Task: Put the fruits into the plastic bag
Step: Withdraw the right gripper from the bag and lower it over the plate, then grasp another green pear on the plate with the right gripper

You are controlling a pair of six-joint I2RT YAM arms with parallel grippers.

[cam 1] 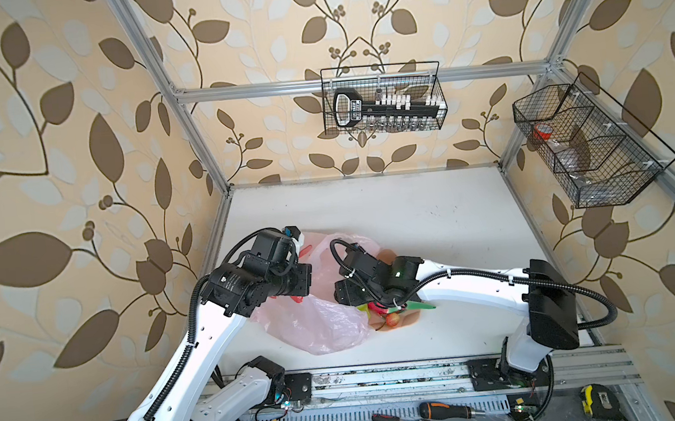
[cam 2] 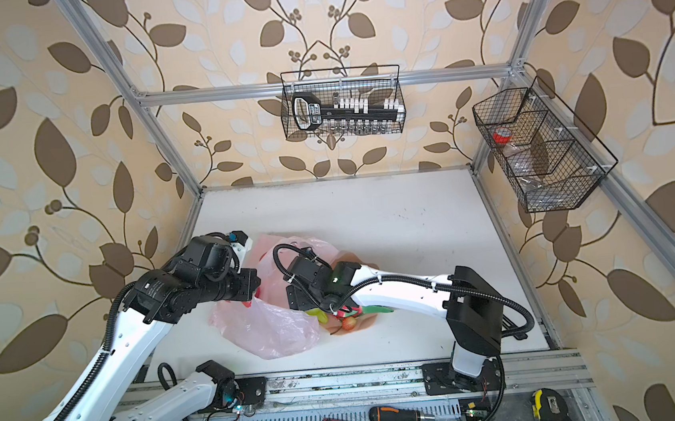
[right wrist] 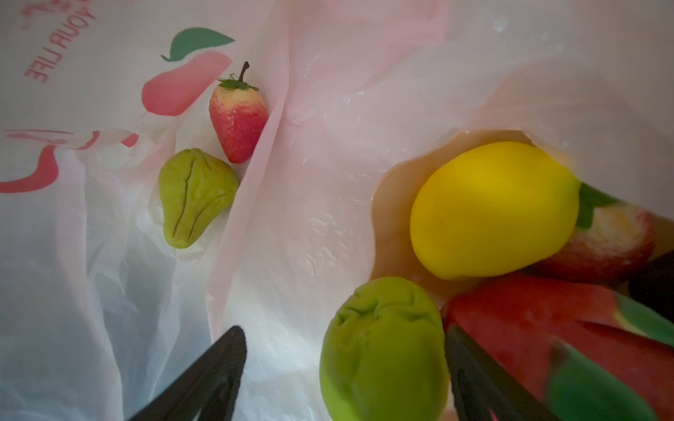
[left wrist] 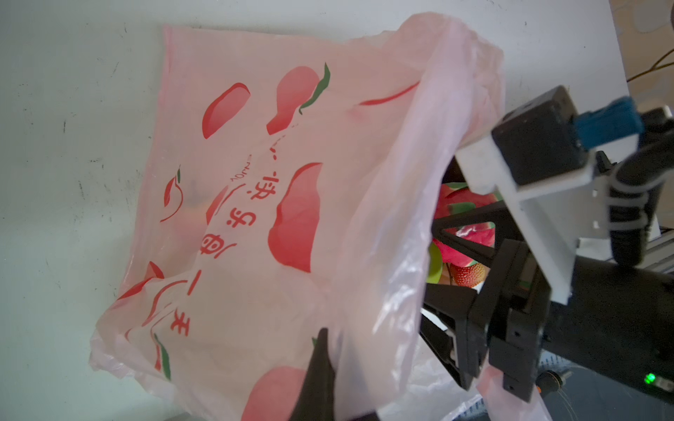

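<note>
Two of the fruits are already inside the plastic bag [right wrist: 328,153]: a strawberry [right wrist: 239,116] and a green pear [right wrist: 195,197] lie touching on its film. The rest sit on a peach plate [right wrist: 392,237] at the bag's mouth: a second green pear [right wrist: 383,350], a lemon [right wrist: 492,209], a dragon fruit [right wrist: 529,328] and another strawberry [right wrist: 612,237]. The bag lies on the worktop [cam 1: 412,221] between the two arms.

The right jaws are spread on either side of the second pear, not yet closed on it. The left jaws are pressed together, apparently pinching the bag's edge and holding the mouth up.

The pear sits hard against one jaw, with the dragon fruit just beyond. Closing could therefore squeeze it off-centre so it rolls away, or nudge its neighbours off the plate. Loose film drapes over the plate and could get caught in the grip. The thin film could also slip from the left pinch and let the mouth collapse.

In both top views the right arm covers most of the plate. A dark shape at the edge of the right wrist view may be a plum, but I cannot tell. Only one left jaw shows against the film.
</note>
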